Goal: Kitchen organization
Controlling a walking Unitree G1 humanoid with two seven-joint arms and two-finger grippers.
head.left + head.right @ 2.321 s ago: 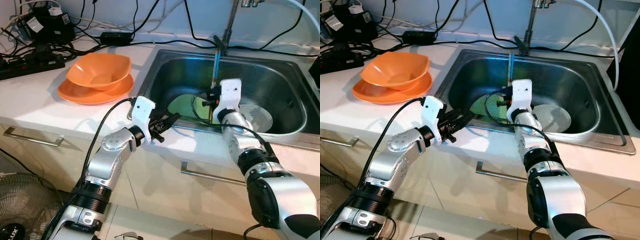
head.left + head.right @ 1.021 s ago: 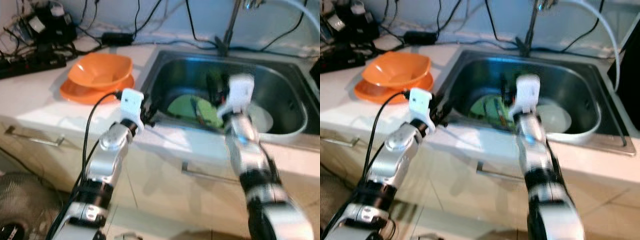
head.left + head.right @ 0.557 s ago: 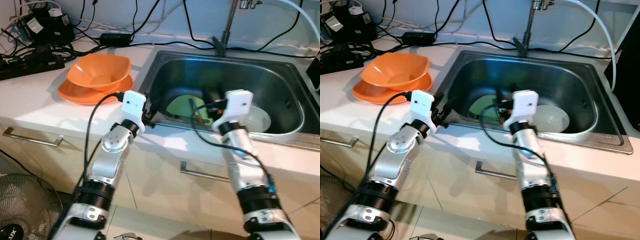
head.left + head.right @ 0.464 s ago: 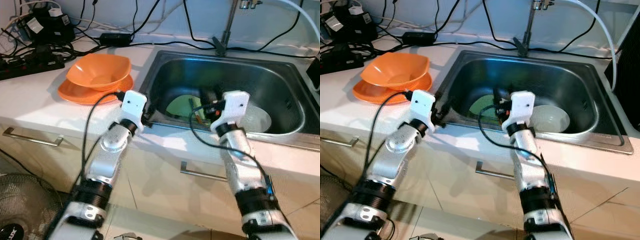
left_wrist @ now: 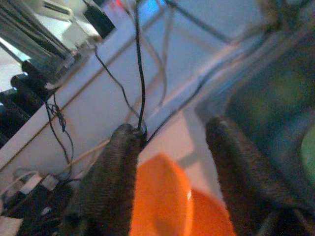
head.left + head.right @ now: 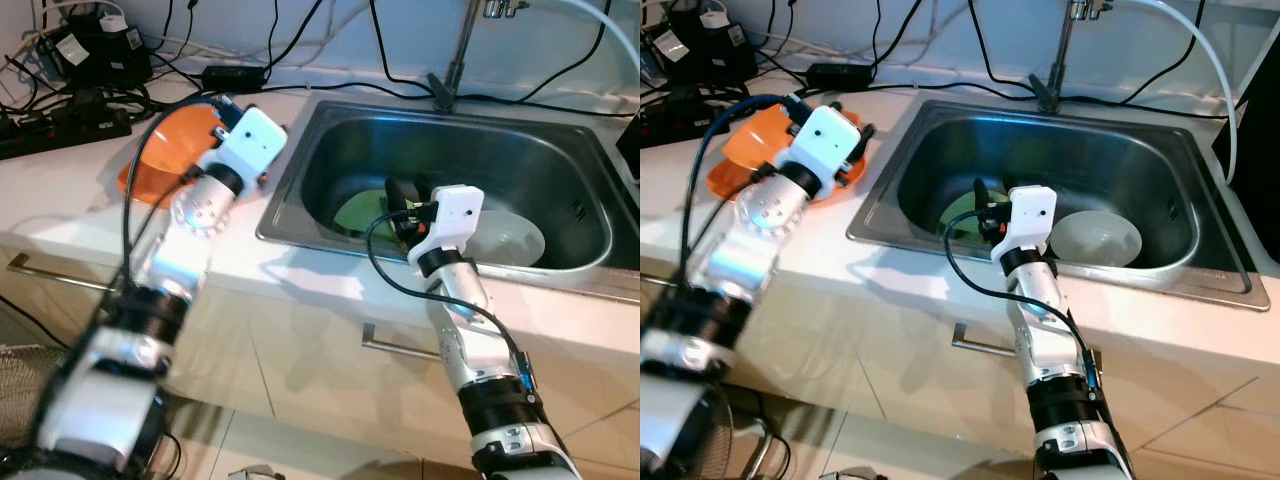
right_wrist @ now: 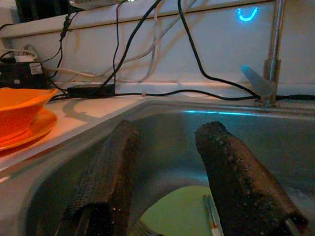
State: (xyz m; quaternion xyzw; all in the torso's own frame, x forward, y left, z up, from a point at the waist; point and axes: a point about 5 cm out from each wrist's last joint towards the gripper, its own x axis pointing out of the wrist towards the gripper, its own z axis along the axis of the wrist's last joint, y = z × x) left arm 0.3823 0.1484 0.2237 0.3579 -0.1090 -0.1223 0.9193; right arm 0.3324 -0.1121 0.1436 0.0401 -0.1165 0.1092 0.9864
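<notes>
Reaching across the white tabletop (image 6: 60,190), the left gripper (image 5: 170,147) hangs over the orange bowl (image 5: 160,201), which sits on an orange plate (image 6: 732,180) just beside the steel sink (image 6: 560,150). Its two fingers (image 5: 113,177) stand spread apart with nothing between them, the bowl's rim showing through the gap. The right gripper (image 7: 167,162) is held just above the sink near its front wall, fingers (image 7: 106,177) likewise apart and empty. Below it a green plate (image 6: 362,212) lies on the sink floor with what look like thin utensils (image 7: 210,216) resting on it, too small to tell apart. A pale bowl (image 6: 1097,238) sits just beside the green plate, towards the robot's right. The tap (image 6: 455,55) rises from the sink's back edge. Black cables (image 6: 240,75) and a power strip (image 6: 60,120) lie along the tabletop by the wall.
</notes>
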